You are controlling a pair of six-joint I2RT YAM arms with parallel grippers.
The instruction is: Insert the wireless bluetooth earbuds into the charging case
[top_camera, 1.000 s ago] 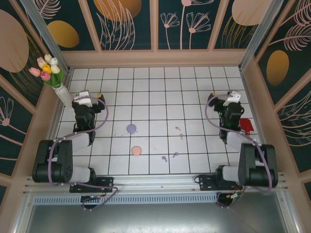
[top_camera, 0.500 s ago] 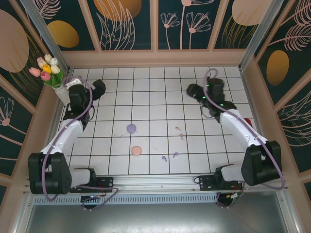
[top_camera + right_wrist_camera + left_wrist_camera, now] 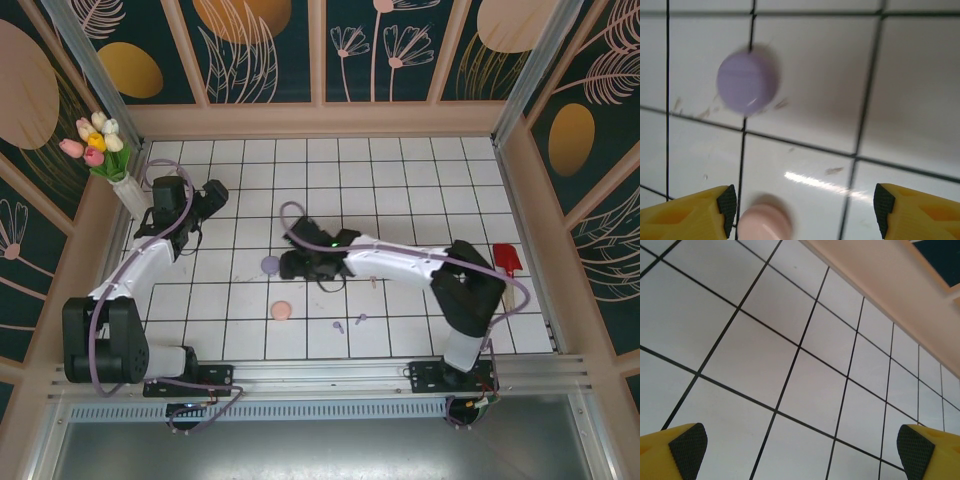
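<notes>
A round lilac case [image 3: 270, 265] lies closed on the tiles near the middle, and a round pink case [image 3: 281, 311] lies just nearer. My right gripper [image 3: 291, 262] reaches across from the right and hovers beside the lilac case, open and empty. In the right wrist view the lilac case [image 3: 747, 84] sits ahead and the pink case [image 3: 765, 221] lies low by the left pad [image 3: 727, 202] of the right gripper [image 3: 805, 210]. Two lilac earbuds [image 3: 338, 326] [image 3: 361, 319] lie loose nearer the front. My left gripper [image 3: 212, 196] [image 3: 800, 450] hangs open over bare tiles at the back left.
A white vase of tulips [image 3: 105, 150] stands at the back left corner, close to the left arm. A red object [image 3: 507, 260] lies by the right wall. A wooden border [image 3: 880, 285] frames the tiled floor.
The right arm has swung from the right side across to the middle, beside the lilac case, with its jaws somewhat narrower. The left arm has shifted slightly right.
</notes>
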